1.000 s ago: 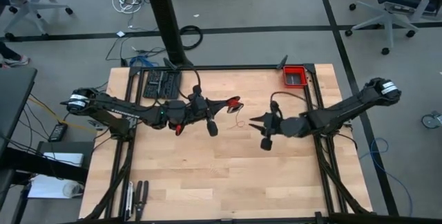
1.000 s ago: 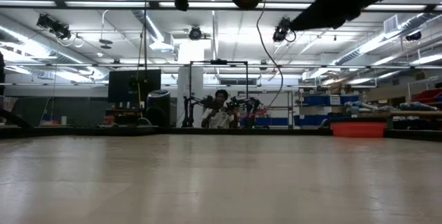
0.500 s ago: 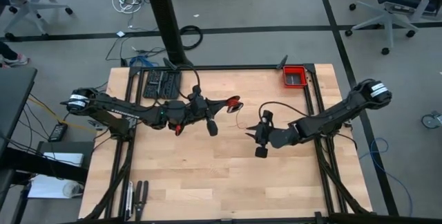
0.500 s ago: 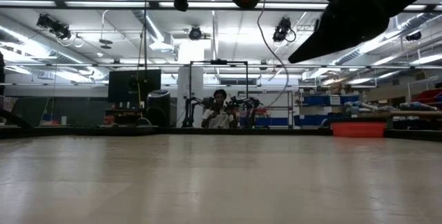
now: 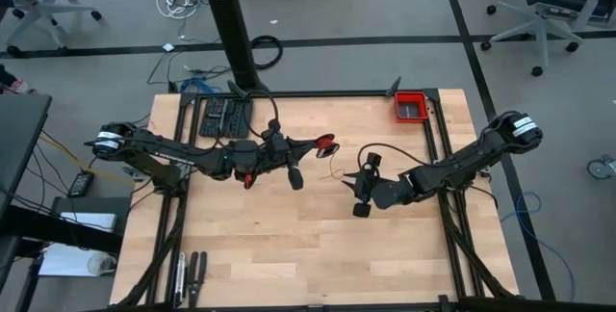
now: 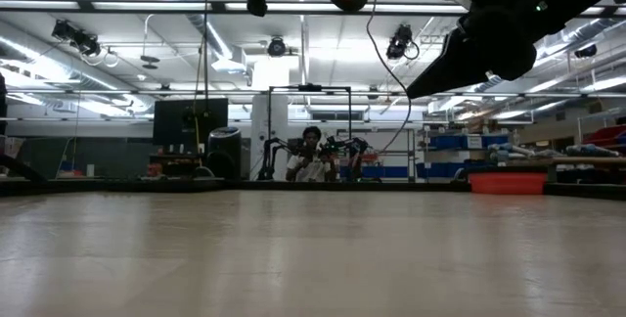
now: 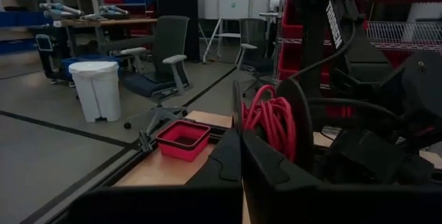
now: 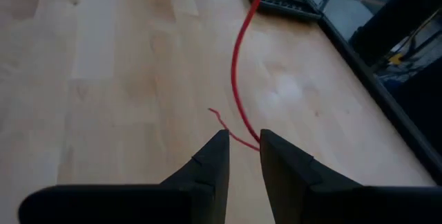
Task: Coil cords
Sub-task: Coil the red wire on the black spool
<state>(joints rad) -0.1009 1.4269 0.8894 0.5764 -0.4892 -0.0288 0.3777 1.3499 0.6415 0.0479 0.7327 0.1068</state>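
Observation:
The cord is a thin bright red string. Most of it is wound into a small coil [image 7: 271,119] at my left gripper [image 5: 325,144], which is shut on it above the table's middle. From the coil a single strand [image 8: 237,58] runs down to the tips of my right gripper [image 8: 242,156]. That gripper stands open by a narrow gap, slanting down toward the tabletop just right of the coil [image 5: 350,180]. The cord's loose end [image 8: 215,115] curls beside the right gripper's fingers. My left gripper is shut on the red coil at the bottom of its loops [image 7: 257,133]; the dark fingers [image 7: 228,162] hide the exact spot. The fingers lie level, pointing toward the table's right. The coil stands upright beyond them, lifted clear of the table. My right gripper has the strand reaching the inner edge of one fingertip [image 8: 268,144]; whether it touches the cord I cannot tell.
A red bin [image 5: 411,106] sits at the table's far right corner and a black tray of tools [image 5: 224,117] at the far left. Hand tools [image 5: 189,272] lie on the table at its near left corner. A person [image 6: 311,157] sits in the room beyond.
My right gripper has sunk toward the tabletop and moved toward the table's left, closer to the hanging strand, tipping further downward. My left gripper and the coil have kept still.

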